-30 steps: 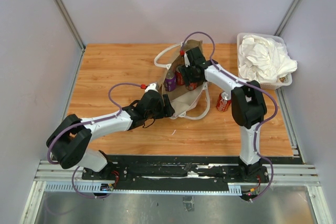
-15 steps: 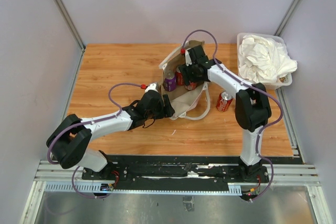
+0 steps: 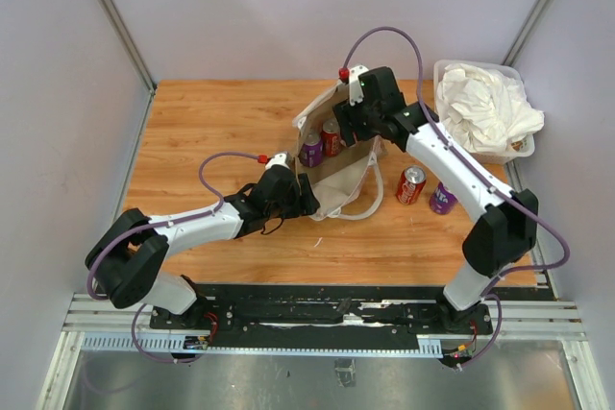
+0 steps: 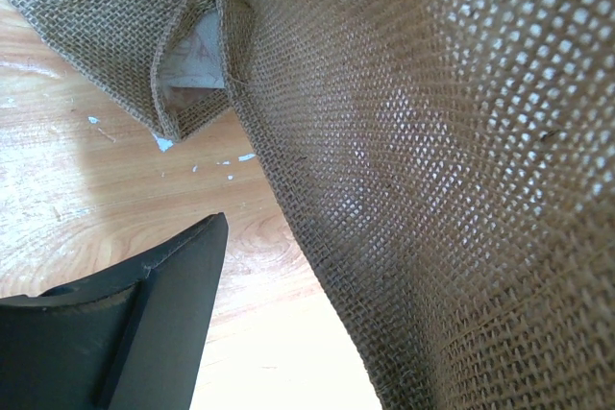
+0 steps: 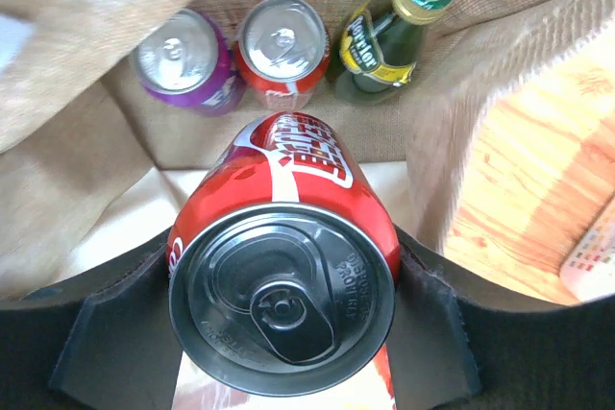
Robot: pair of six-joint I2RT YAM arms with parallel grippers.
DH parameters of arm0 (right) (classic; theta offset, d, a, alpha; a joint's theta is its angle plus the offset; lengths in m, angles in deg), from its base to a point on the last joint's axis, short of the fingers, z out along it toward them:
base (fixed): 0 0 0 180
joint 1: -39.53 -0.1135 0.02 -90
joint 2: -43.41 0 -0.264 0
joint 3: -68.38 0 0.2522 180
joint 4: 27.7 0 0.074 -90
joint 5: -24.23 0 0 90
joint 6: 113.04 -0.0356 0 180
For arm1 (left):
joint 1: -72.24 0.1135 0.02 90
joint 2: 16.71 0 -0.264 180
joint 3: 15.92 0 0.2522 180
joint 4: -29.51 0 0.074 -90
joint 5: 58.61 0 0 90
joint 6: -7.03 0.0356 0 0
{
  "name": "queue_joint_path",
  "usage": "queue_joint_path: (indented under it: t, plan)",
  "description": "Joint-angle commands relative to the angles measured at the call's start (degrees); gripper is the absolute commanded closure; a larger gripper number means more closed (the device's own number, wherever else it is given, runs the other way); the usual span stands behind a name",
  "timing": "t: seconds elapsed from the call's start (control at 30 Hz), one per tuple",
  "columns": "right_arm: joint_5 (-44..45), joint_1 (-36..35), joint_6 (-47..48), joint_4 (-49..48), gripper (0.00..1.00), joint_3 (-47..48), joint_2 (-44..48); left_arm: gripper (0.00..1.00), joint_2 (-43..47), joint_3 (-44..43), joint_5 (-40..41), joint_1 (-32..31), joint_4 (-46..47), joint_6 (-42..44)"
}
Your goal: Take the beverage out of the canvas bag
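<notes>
The right claw (image 3: 354,130) has lifted out of the bag (image 3: 348,176) and now sits higher, at the bag's far rim. Its arm's elbow has swung out to the right, uncovering a purple table can (image 3: 442,198). The claw is clamped on the held red can (image 5: 288,189), with 1 black finger (image 5: 110,333) on each side and the can's top facing the wrist camera. From overhead the claw hides this can.

Below the claw, 3 more drinks stand in a row against the bag's inner wall: a purple bagged can (image 5: 187,62), a red bagged can (image 5: 282,43) and a green bottle (image 5: 384,40). The bag's woven sides rise to the left and right of the held red can.

To the claw's right, out on the table (image 3: 211,122), a red table can (image 3: 411,183) stands just beside the purple table can. Farther right is a clear bin (image 3: 452,72) of white cloth.

The left claw (image 3: 307,201) is at the bag's near left corner. Cloth fills its camera and only 1 finger (image 4: 125,333) shows, so I cannot tell whether it grips.
</notes>
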State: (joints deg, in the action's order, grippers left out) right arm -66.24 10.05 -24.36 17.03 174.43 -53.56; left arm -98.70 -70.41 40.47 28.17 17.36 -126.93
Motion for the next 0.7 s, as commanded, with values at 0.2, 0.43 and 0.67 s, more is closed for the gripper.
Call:
queue_joint_path:
  t: [0.2,0.43,0.67]
  plan:
    - [12.40,-9.33,-0.34,5.53,0.99,-4.48,20.47,0.23,-1.41,-0.31,1.10,-0.31,-2.38,1.16]
    - [23.04,-9.79,-8.37,11.59,0.99,-18.06,39.42,0.24,-1.17,0.37,1.03,-0.31,-1.78,0.75]
    - [30.15,-9.46,-17.43,18.96,0.99,-33.33,51.27,0.23,-0.97,0.21,0.85,-0.31,-2.21,0.64]
